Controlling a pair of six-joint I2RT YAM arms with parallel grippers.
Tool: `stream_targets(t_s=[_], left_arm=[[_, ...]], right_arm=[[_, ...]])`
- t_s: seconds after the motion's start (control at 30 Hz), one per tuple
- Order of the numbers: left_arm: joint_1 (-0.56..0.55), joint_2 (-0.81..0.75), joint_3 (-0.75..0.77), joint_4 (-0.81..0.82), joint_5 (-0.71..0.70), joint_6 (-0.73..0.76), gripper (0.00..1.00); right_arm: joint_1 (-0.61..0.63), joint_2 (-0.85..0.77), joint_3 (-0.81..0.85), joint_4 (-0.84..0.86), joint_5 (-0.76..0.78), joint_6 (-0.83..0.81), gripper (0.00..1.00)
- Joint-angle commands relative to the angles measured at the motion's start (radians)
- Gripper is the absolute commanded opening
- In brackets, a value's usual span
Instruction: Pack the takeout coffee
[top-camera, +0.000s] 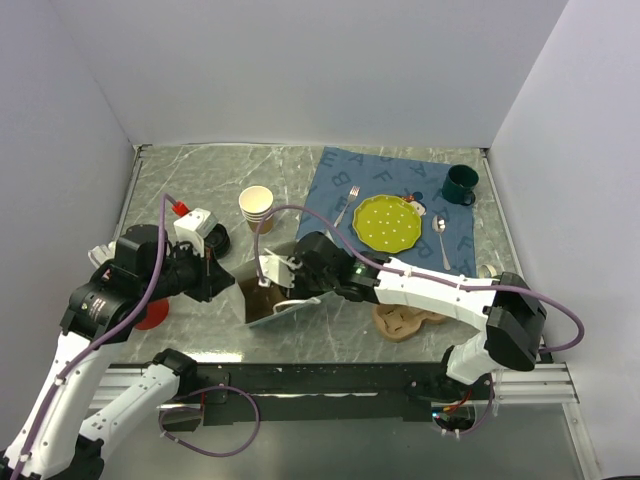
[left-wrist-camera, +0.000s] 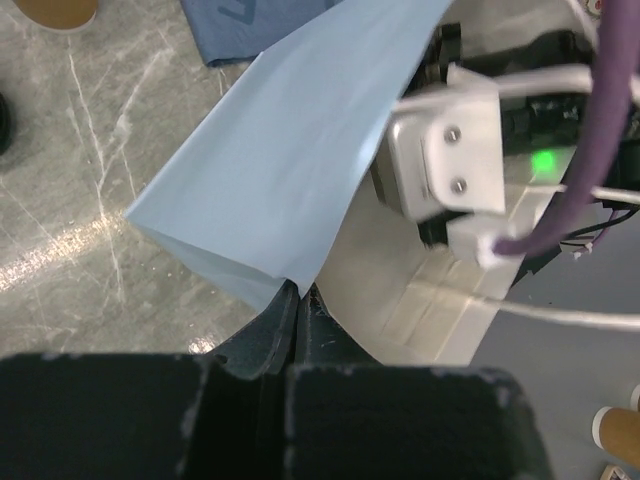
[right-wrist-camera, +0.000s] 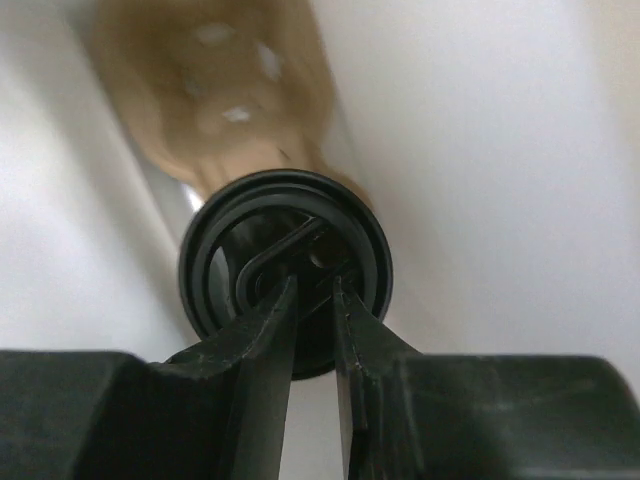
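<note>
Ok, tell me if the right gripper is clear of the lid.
No: the right gripper is right over the middle of the lid, which sits on the cup.

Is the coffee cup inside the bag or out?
Inside. The right gripper is over the coffee cup's black lid, with the bag's pale walls all around; the left gripper pinches the bag's edge.
</note>
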Motion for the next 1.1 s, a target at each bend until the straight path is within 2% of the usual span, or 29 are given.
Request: stream_targets(t_s=[0.0,0.67,1.07], left_arm=[[0.002,-0.004,0.053,0.011,0.004,0.018,0.01],[0.002,0.03,0.069,0.024,0.002,0.031,0.01],[0.002,0.053,0.063,0.079,0.005,-0.008,0.01]], right_arm=[[-0.045,-0.029,-0.034,-0.055,0.087,0.003,0.28],[-0.059,-0.013,-0.031,-0.063,0.067,0.019,0.3],[-0.059,-0.039,0.041,-0.104,0.063,0.01,0.45]])
